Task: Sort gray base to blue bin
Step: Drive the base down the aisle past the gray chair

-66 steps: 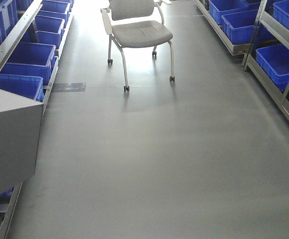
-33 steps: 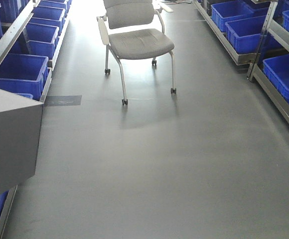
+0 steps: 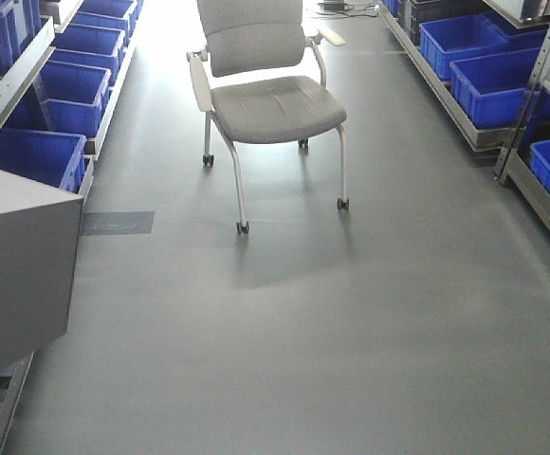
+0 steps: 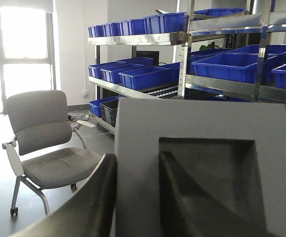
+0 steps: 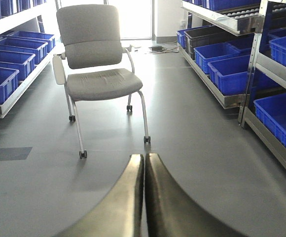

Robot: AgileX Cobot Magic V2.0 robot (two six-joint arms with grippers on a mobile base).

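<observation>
The matte gray cube-like base is clamped in the left gripper. The right gripper is closed and empty. The gray padded chair is nearer than before, so the robot is driving between the blue plastic bins.

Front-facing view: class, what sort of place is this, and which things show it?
Probably a storeroom or warehouse aisle: steel shelf racks on both sides hold rows of bright-blue plastic crates, with a smooth gray floor between.

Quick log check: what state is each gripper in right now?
Left gripper: closed on the gray base.
Right gripper: closed, holding nothing.
</observation>
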